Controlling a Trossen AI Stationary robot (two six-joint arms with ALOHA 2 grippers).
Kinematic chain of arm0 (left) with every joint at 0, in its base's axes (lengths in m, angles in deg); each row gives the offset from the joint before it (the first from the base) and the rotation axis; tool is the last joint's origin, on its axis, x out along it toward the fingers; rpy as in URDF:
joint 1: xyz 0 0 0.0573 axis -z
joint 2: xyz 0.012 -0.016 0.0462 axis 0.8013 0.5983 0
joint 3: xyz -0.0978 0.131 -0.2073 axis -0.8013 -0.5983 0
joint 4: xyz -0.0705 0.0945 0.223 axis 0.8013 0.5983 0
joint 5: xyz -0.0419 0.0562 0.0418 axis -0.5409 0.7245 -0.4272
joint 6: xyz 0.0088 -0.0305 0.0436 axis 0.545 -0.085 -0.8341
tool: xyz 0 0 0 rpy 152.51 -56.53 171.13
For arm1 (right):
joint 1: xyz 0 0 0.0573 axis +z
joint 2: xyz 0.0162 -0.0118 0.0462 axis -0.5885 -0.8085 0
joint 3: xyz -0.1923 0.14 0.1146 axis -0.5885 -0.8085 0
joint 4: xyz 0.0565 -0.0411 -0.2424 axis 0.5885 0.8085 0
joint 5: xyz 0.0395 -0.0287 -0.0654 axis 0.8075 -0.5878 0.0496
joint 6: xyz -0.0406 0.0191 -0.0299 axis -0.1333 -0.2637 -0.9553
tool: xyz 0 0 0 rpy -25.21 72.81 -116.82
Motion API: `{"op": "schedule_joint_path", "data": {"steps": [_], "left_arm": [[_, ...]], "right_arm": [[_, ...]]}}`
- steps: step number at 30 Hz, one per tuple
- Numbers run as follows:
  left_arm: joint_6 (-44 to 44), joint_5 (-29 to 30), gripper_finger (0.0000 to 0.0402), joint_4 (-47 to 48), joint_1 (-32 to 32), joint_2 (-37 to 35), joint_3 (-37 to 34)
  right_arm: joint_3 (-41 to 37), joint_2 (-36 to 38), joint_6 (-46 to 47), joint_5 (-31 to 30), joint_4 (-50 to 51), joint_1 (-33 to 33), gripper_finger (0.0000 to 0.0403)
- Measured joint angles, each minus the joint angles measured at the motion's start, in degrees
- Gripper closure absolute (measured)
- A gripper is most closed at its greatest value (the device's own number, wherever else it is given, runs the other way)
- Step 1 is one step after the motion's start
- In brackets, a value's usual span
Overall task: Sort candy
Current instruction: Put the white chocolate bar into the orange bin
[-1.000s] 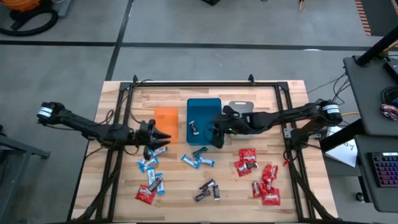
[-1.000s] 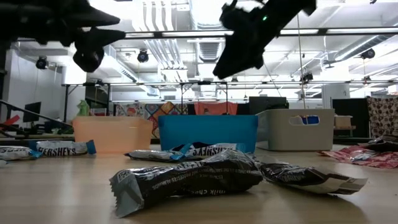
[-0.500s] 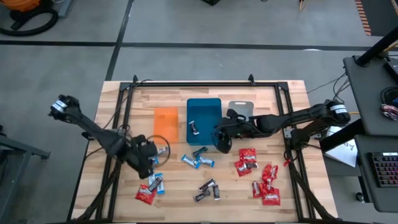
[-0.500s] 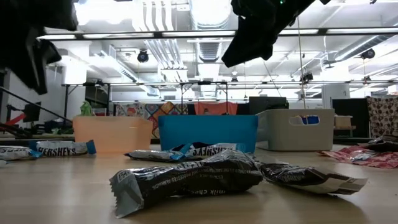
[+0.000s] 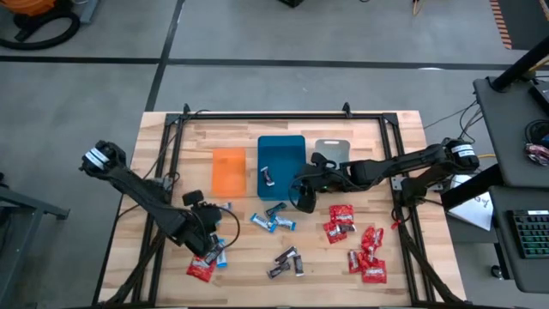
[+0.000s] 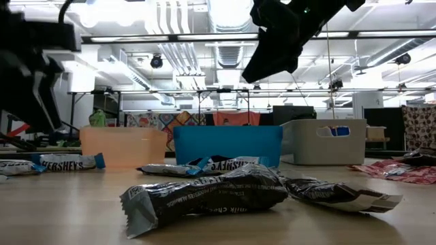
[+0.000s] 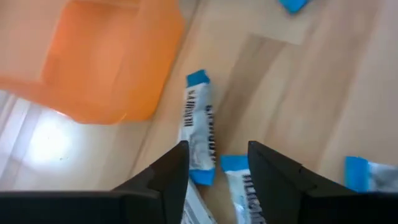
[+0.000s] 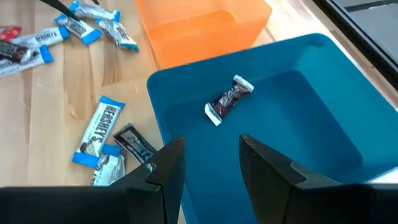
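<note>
Small wrapped candies lie loose on the wooden table: light blue-and-white ones [image 5: 274, 220] [image 5: 206, 228], dark ones [image 5: 287, 261] and red ones [image 5: 353, 240]. One dark candy [image 8: 229, 99] lies flat on the floor of the teal tray [image 5: 281, 148]. My left gripper [image 5: 212, 240] is open and points down over the blue-and-white candies near the orange tray [image 5: 228, 170]; one of them [image 7: 199, 127] shows just beyond its fingertips. My right gripper [image 5: 302, 199] is open and hangs above the teal tray's near right corner.
A grey tray [image 5: 332, 149] stands right of the teal one, and all three trays sit in a row toward the far side. A red candy [image 6: 211, 194] lies closest to the near edge. Metal frame rails [image 5: 171, 163] run along the table's sides.
My left gripper has swung from beside the orange tray toward the table's near edge and tipped from level to pointing down over the blue-and-white candies. The candies have not moved.
</note>
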Motion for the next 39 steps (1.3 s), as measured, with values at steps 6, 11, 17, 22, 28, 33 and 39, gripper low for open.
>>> {"op": "schedule_joint_path", "data": {"steps": [6, 11, 17, 22, 28, 33, 39], "left_arm": [[4.36, 2.11, 0.0214, -1.15, -0.03, 2.67, -4.06], [4.51, 2.87, 0.0216, -6.12, -0.04, 3.59, -6.81], [6.27, 4.19, 0.0235, -11.7, -0.2, 4.35, -10.31], [8.21, 4.84, 0.027, -12.09, -0.2, 4.84, -10.92], [8.1, 4.72, 0.0352, -12.18, -0.2, 4.93, -10.83], [7.84, 3.84, 0.0393, -12.24, -0.2, 4.75, -10.09], [3.1, 3.61, 0.0378, -12.15, -0.2, 4.75, -7.33]], "right_arm": [[-0.27, 0.0, 0.45, 0.0, -0.11, 0.0, 0.0262], [-0.27, 0.0, 0.45, 0.0, -0.13, 0.0, 0.0262], [-0.27, 0.0, 0.45, -0.02, -0.35, 0.0, 0.0262], [-0.27, 0.0, 0.51, -0.02, -0.91, 0.0, 0.0262], [-0.27, 0.0, 0.85, -0.02, -1.03, 0.0, 0.0262], [-0.27, 0.0, 0.84, -0.02, -1.04, 0.0, 0.0262], [-0.31, 0.0, 0.86, -0.02, -1.04, 0.0, 0.0262]]}}
